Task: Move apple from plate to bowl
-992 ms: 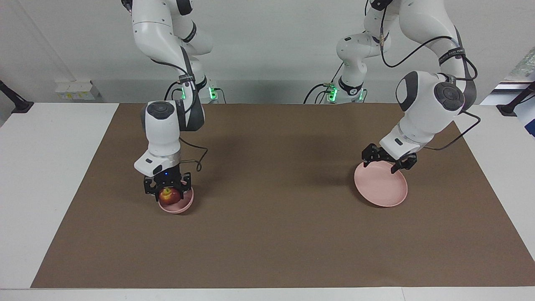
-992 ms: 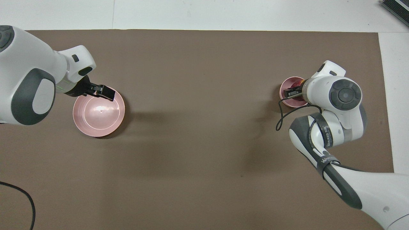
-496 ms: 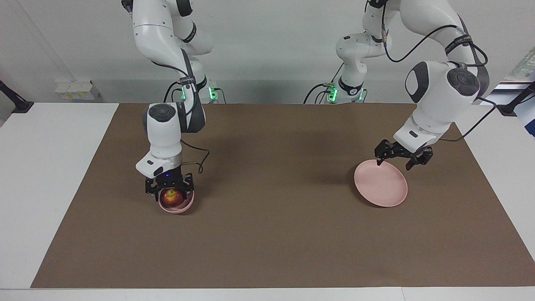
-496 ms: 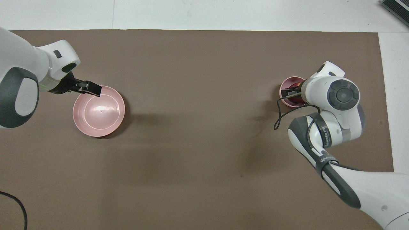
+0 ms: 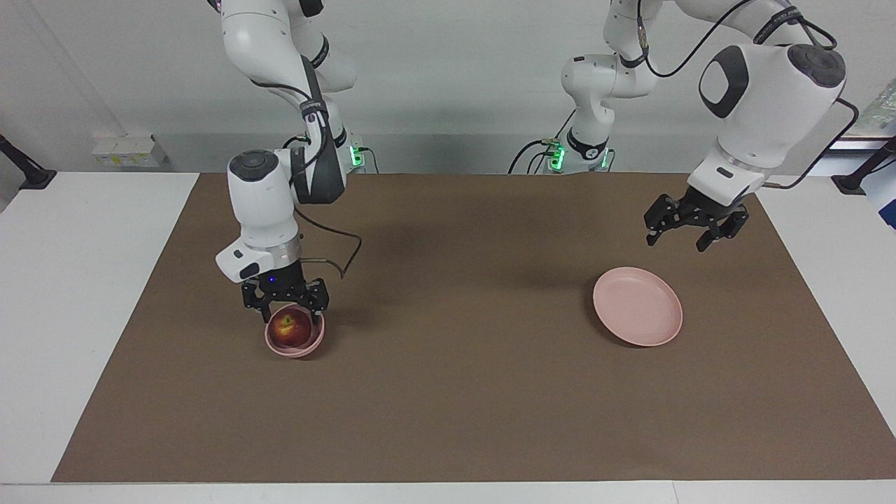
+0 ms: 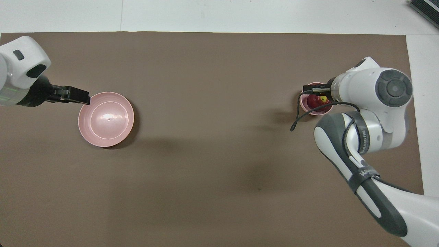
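The dark-red apple (image 5: 290, 327) (image 6: 316, 101) lies in the small pink bowl (image 5: 298, 348) (image 6: 303, 103) toward the right arm's end of the table. My right gripper (image 5: 288, 309) (image 6: 317, 91) hangs just above the apple, open and holding nothing, its fingers spread over the bowl's rim. The wide pink plate (image 5: 637, 308) (image 6: 106, 119) sits bare toward the left arm's end. My left gripper (image 5: 677, 241) (image 6: 81, 99) is open, lifted clear of the plate, over the mat beside the plate's edge.
A brown mat (image 5: 455, 392) covers the table's middle, with white tabletop (image 5: 63, 294) at both ends. A black cable (image 5: 343, 255) loops from the right wrist close to the bowl.
My right gripper has opened, let the apple go into the bowl and risen slightly. My left gripper has lifted up and away from the plate's edge.
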### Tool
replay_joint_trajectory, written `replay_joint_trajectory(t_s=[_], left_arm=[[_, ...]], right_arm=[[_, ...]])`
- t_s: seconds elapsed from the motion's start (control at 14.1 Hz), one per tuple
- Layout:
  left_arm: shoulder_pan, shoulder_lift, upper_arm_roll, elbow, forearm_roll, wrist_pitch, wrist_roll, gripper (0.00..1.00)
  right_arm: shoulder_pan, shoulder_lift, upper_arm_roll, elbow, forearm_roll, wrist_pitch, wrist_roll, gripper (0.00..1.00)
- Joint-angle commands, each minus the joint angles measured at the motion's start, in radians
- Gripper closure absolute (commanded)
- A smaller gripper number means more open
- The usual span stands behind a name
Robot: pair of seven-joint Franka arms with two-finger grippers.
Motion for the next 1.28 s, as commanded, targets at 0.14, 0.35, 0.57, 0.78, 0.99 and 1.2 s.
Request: replay_joint_trajectory(t_s=[0.14,0.35,0.57,0.78,0.99,1.2], left_arm=[[-0.015,-0.06,0.021,0.118,0.074,-0.236,0.006,0.0],[0.005,-0.048,0.012,0.18,0.071,-0.361,0.006,0.0],[0.009,-0.055,0.014,0.177,0.068,-0.369,0.006,0.0],[0.009,-0.055,0.012,0.177,0.063,-0.366,0.008,0.0],[0.002,-0.058,0.012,0.174,0.06,-0.402,0.006,0.0],[0.012,-0.061,0.012,0.168,0.056,-0.404,-0.002,0.0]], right_arm=[[-0.017,-0.134,-0.007,0.103,0.107,-0.286,0.022,0.0],[-0.034,-0.155,-0.03,0.296,0.107,-0.557,0.022,0.0],[-0.043,-0.168,-0.047,0.401,0.104,-0.736,0.022,0.0],[-0.043,-0.224,-0.061,0.415,0.104,-0.814,0.022,0.0],[-0.045,-0.254,-0.056,0.448,0.096,-0.933,0.019,0.0],[-0.048,-0.241,-0.058,0.542,0.11,-1.014,0.013,0.0]])
